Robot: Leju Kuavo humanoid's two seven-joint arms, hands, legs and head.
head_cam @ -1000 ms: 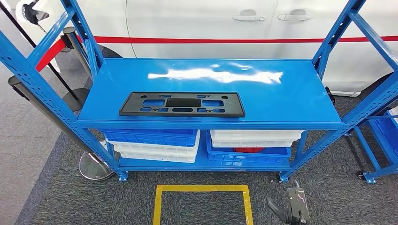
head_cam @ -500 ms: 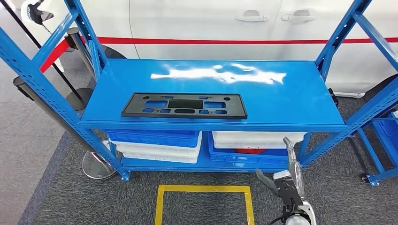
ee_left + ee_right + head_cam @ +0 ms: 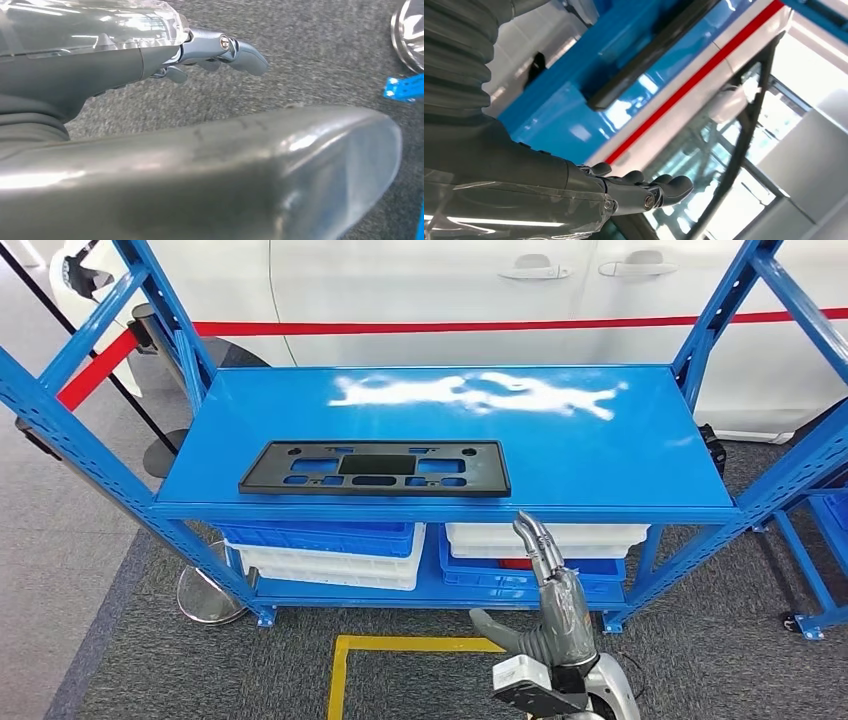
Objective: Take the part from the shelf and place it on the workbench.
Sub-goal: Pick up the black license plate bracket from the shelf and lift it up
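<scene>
A: What has been altered since the two earlier head frames?

B: The right hand (image 3: pixel 548 585) has been raised. It was barely visible at the lower edge a second ago; now it is seen at 6 o'clock, extended upward, its fingertips (image 3: pixel 527 527) brought just below the front lip of the blue shelf (image 3: pixel 600 455). The whole picture has also been shifted slightly, which is put down to camera movement, not to any movement of the rack.

A: And the hand's state?

B: The fingers are held straight and close together, the thumb is spread aside, and nothing is held. The left hand (image 3: pixel 215 52) is seen over grey carpet, fingers loosely extended, nothing gripped.

A: Where is the part recorded?

B: The black license plate frame (image 3: pixel 375 468) lies flat on the top shelf, near the front edge, toward 10 o'clock from the right hand. It has not been touched. The reach is judged to be begun only; grasp, lift and transfer are all outstanding.

A: Surroundings and obstructions?

B: Blue and white bins (image 3: pixel 330 545) are stacked on the lower shelf. A white car (image 3: pixel 420 290) with a red stripe stands behind, at 12 o'clock. A stanchion base (image 3: pixel 205 595) is noted at 9 o'clock, a yellow floor marking (image 3: pixel 345 675) at 7 o'clock. The shelf lip is judged the main obstacle: it must be cleared before the hand can be brought over the frame. The workbench has not been identified.
</scene>
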